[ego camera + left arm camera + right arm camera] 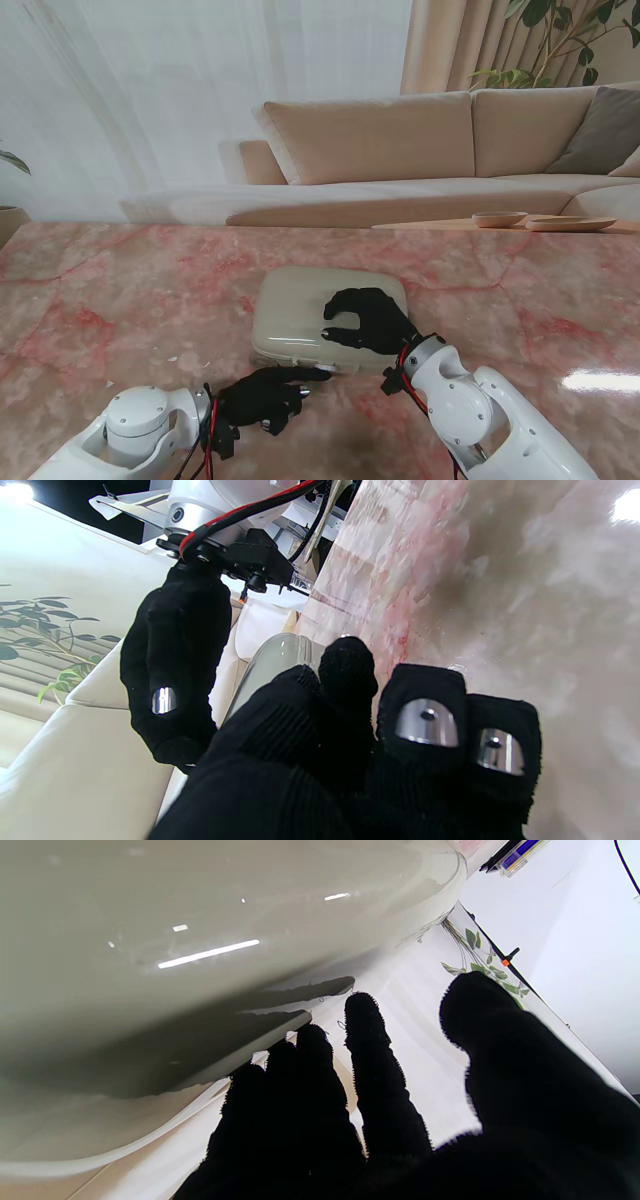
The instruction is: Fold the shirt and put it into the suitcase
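Suitcase (300, 305) shut, contents hidden.

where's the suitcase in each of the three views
Stand view: the suitcase, closed, lies on the table middle, under the right hand.
Left wrist view: only a grey rounded edge of it shows past the left hand's fingertips.
Right wrist view: its glossy shell fills most of the picture, over the fingers.
Shared landmark: the right hand, also seen in the left wrist view.

right hand (368, 320) curled over closed suitcase (300, 305) | left hand (268, 395) at its near edge
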`<action>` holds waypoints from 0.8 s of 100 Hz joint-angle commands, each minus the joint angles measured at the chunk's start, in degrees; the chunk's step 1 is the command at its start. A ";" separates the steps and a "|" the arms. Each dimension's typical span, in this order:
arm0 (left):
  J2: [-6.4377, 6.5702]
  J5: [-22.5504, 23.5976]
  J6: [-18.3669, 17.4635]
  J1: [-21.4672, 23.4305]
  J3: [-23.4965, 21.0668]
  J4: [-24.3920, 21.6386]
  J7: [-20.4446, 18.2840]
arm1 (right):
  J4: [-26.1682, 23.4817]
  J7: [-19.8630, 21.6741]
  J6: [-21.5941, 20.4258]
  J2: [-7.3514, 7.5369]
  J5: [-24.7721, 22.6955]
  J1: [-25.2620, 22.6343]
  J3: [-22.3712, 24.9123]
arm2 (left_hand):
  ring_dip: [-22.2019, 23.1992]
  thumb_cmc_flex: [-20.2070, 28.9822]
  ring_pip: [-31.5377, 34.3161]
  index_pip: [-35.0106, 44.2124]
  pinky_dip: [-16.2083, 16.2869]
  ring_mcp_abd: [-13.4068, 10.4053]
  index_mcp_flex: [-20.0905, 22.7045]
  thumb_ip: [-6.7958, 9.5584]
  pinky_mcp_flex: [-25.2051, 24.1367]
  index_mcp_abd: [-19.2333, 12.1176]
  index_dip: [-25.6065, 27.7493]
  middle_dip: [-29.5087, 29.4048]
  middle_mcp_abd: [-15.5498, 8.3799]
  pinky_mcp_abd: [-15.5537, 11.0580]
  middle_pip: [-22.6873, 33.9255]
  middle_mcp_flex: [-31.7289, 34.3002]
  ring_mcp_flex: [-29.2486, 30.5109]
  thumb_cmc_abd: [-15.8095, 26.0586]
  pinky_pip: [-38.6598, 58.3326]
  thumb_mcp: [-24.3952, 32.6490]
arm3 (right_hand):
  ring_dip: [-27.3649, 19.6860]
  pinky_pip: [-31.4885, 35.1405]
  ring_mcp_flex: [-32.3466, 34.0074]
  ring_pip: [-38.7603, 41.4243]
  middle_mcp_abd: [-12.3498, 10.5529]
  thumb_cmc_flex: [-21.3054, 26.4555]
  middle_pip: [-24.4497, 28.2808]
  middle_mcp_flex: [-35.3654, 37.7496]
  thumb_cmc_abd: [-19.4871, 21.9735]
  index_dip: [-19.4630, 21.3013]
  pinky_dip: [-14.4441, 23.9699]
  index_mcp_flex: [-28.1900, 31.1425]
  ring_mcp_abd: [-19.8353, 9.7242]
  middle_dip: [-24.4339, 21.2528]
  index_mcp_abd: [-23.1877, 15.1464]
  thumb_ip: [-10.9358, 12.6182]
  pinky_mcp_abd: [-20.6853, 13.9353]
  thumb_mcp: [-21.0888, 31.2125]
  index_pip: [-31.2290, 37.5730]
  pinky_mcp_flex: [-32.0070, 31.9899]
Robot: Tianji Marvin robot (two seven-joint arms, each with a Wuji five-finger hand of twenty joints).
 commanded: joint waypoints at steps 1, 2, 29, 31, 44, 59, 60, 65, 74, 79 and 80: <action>-0.34 -0.11 -0.43 -0.26 -0.04 -0.20 0.42 | 5.23 3.13 1.81 0.41 0.07 -2.61 -1.35 | 0.06 -0.19 4.49 -2.56 0.86 -0.87 -1.76 -0.09 1.32 -7.06 -0.20 0.42 0.06 -1.79 0.16 1.37 1.67 -0.52 9.53 1.09 | -0.20 10.38 4.64 6.91 5.49 0.05 1.18 1.00 0.60 -0.06 1.44 1.71 11.29 -0.12 0.13 1.52 20.11 0.59 0.62 6.90; -0.35 -0.08 -0.44 -0.27 -0.03 -0.22 0.50 | 5.23 3.13 1.82 0.41 0.07 -2.61 -1.35 | 0.06 -0.18 4.50 -2.57 0.86 -0.90 -1.78 -0.08 1.32 -6.97 -0.20 0.43 0.06 -1.80 0.16 1.36 1.68 -0.52 9.53 1.12 | -0.20 10.38 4.63 6.90 5.45 -0.01 1.18 1.00 0.58 -0.06 1.44 1.71 11.38 -0.12 0.14 1.51 20.11 0.55 0.62 6.90; -0.63 0.96 0.67 -0.21 0.05 -0.94 2.79 | 5.40 3.09 1.82 0.40 0.09 -2.58 -1.34 | -0.03 -0.25 4.65 -3.07 0.64 -1.00 -2.53 -0.14 1.73 -5.07 -0.36 0.54 0.14 -1.92 0.22 1.38 1.94 -0.45 9.78 1.30 | -0.20 10.37 4.60 6.87 5.56 0.06 1.17 1.04 0.61 -0.06 1.46 1.73 11.35 -0.11 0.20 1.52 20.10 0.56 0.63 6.91; -0.66 0.95 0.70 -0.21 0.06 -0.96 2.90 | 5.41 3.08 1.83 0.40 0.08 -2.59 -1.33 | -0.04 -0.28 4.65 -3.14 0.62 -1.02 -2.63 -0.15 1.77 -5.06 -0.38 0.54 0.13 -1.93 0.22 1.37 1.95 -0.40 9.80 1.30 | -0.20 10.38 4.60 6.87 5.57 0.01 1.16 1.01 0.61 -0.07 1.47 1.72 11.32 -0.12 0.19 1.51 20.10 0.53 0.62 6.93; -0.76 0.77 0.29 -0.36 0.14 -0.86 3.18 | 5.41 3.15 1.90 0.41 0.11 -2.63 -1.31 | -0.09 -0.33 4.68 -3.15 0.51 -1.07 -2.49 -0.22 1.79 -5.09 -0.39 0.54 0.04 -1.96 0.24 1.39 1.98 -0.41 9.87 1.28 | -0.19 10.32 4.63 6.89 5.53 0.05 1.15 1.00 0.64 -0.07 1.45 1.73 11.29 -0.12 0.18 1.52 20.13 0.53 0.62 6.86; -0.59 1.05 -0.10 -0.62 0.18 -0.71 2.53 | 5.52 3.02 1.81 0.39 0.09 -2.55 -1.32 | -0.12 -0.41 4.70 -2.99 0.40 -1.23 -2.26 -0.30 1.80 -5.20 -0.32 0.53 -0.02 -2.07 0.22 1.37 1.96 -0.47 9.91 1.19 | -0.20 10.31 4.57 6.85 5.51 0.05 1.12 0.96 0.67 -0.07 1.46 1.75 11.36 -0.12 0.22 1.52 20.17 0.52 0.63 6.88; -0.58 1.04 -0.11 -0.61 0.17 -0.71 2.50 | 5.54 3.01 1.80 0.38 0.08 -2.54 -1.33 | -0.12 -0.42 4.71 -2.97 0.39 -1.24 -2.23 -0.31 1.80 -5.15 -0.31 0.53 -0.02 -2.08 0.22 1.37 1.96 -0.44 9.91 1.17 | -0.20 10.31 4.56 6.84 5.54 0.06 1.13 1.00 0.64 -0.06 1.46 1.76 11.35 -0.12 0.21 1.52 20.17 0.52 0.63 6.88; -0.56 0.95 -0.20 -0.52 0.05 -0.75 2.36 | 5.60 2.90 1.72 0.37 0.06 -2.49 -1.34 | -0.13 -0.50 4.71 -2.85 0.35 -1.25 -2.06 -0.37 1.80 -5.09 -0.25 0.53 -0.02 -2.10 0.22 1.37 1.96 -0.53 9.93 1.05 | -0.20 10.31 4.57 6.84 5.62 0.05 1.15 1.05 0.65 -0.07 1.47 1.76 11.39 -0.11 0.20 1.53 20.18 0.51 0.63 6.88; -0.40 0.91 -0.61 -0.21 -0.35 -1.14 1.88 | 5.63 2.65 1.66 0.31 0.05 -2.40 -1.34 | -0.15 -0.78 4.72 -2.77 0.30 -1.25 -2.01 -0.61 1.79 -5.00 -0.20 0.50 0.15 -2.12 0.14 1.33 1.96 -0.68 9.95 0.60 | -0.21 10.31 4.55 6.82 5.53 0.06 1.13 1.02 0.61 -0.08 1.47 1.71 11.43 -0.12 0.19 1.53 20.12 0.50 0.59 6.88; -0.30 0.92 -0.87 0.04 -0.65 -1.54 1.64 | 5.50 2.44 1.66 0.26 0.03 -2.39 -1.29 | -0.17 0.16 4.60 -2.52 0.17 -1.16 -1.83 -1.97 1.68 -4.74 -0.03 0.44 0.32 -2.12 -0.03 1.34 1.83 -0.51 9.93 -1.13 | -0.21 10.32 4.58 6.83 5.52 0.04 1.12 1.01 0.64 -0.10 1.48 1.63 11.43 -0.12 0.20 1.53 20.13 0.50 0.55 6.91; -0.27 0.92 -0.92 0.09 -0.71 -1.63 1.58 | 5.46 2.39 1.66 0.25 0.02 -2.39 -1.27 | -0.17 0.21 4.59 -2.51 0.16 -1.15 -1.85 -2.07 1.65 -4.66 -0.02 0.43 0.37 -2.12 -0.06 1.32 1.81 -0.50 9.92 -1.29 | -0.20 10.32 4.60 6.84 5.52 0.03 1.11 0.99 0.67 -0.10 1.48 1.61 11.43 -0.12 0.17 1.53 20.13 0.50 0.54 6.91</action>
